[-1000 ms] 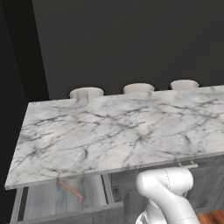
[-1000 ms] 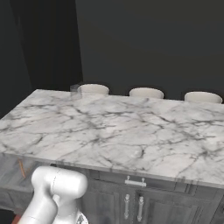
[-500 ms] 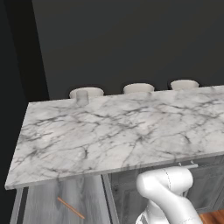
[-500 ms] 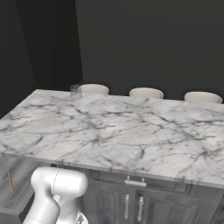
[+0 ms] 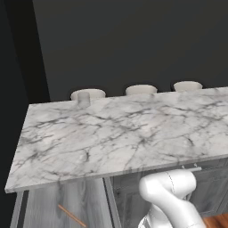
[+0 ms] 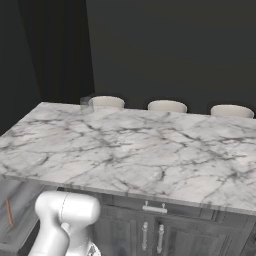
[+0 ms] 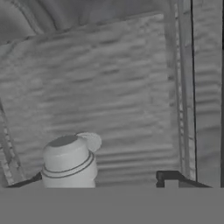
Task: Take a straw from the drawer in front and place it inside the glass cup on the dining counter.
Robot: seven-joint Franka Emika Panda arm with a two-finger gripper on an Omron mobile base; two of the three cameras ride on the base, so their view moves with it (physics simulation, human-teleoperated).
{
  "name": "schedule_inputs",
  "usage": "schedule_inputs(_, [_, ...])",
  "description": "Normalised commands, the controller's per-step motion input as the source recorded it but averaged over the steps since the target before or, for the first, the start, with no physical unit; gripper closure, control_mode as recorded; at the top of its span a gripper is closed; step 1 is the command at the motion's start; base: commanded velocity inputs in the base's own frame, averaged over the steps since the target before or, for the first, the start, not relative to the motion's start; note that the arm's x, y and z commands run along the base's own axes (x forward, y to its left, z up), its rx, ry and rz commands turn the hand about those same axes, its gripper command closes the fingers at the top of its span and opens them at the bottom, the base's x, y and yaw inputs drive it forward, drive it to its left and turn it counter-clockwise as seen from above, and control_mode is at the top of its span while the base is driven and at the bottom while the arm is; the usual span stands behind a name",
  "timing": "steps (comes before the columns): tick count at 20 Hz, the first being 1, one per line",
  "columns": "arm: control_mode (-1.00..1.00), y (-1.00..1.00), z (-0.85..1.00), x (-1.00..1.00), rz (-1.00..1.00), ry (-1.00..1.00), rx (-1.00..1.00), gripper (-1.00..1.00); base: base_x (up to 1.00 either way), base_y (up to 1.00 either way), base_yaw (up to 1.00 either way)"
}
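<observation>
1. The drawer (image 5: pixel 44 209) stands pulled out below the left end of the dining counter (image 5: pixel 129 138); its pale grey floor shows in both base views.
2. The straw (image 5: pixel 71 216) lies flat on the drawer floor as a thin orange-brown stick. In the left base view its long axis runs diagonally, from upper left to lower right; in the right base view it appears as a short, nearly upright stroke (image 6: pixel 9 212) at the far left edge.
3. The gripper (image 7: pixel 103 179) looks along a grey wood-grain surface in the hand view, with one dark fingertip (image 7: pixel 168 178) at lower right and the other barely visible at lower left. The jaws stand wide apart with a white, dark-banded object in view between them.
4. Governing relation: the straw does not appear between the tips, and the arm's white elbow (image 5: pixel 169 193) sits to the right of the drawer opening. Judged from this, the straw lies leftward of the arm, and the hand must travel over the drawer and turn so the jaws close across the diagonal axis.
5. The glass cup (image 5: pixel 83 99) stands upright at the far left rear corner of the counter, just in front of the leftmost stool seat (image 5: pixel 91 93), well apart from the drawer.
</observation>
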Motion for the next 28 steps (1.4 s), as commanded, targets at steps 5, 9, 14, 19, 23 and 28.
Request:
schedule_inputs(5, [-1.00,0.00,0.46,-0.23,0.00,0.47,0.24,-1.00,0.00,0.00,0.00])
schedule_inputs(9, [-1.00,0.00,0.46,-0.02,0.00,0.60,0.17,-1.00,0.00,0.00,0.00])
schedule_inputs(14, [-1.00,0.01,0.63,-0.02,0.00,0.66,0.13,-1.00,0.00,0.00,0.00])
schedule_inputs(19, [-1.00,0.01,0.89,-0.56,0.00,0.43,0.09,-1.00,0.00,0.00,0.00])
schedule_inputs(23, [-1.00,-0.04,1.00,-0.94,-0.06,0.15,0.06,-1.00,0.00,0.00,0.00])
schedule_inputs(28, [-1.00,-0.15,1.00,-0.26,-0.12,0.12,0.04,-1.00,0.00,0.00,0.00])
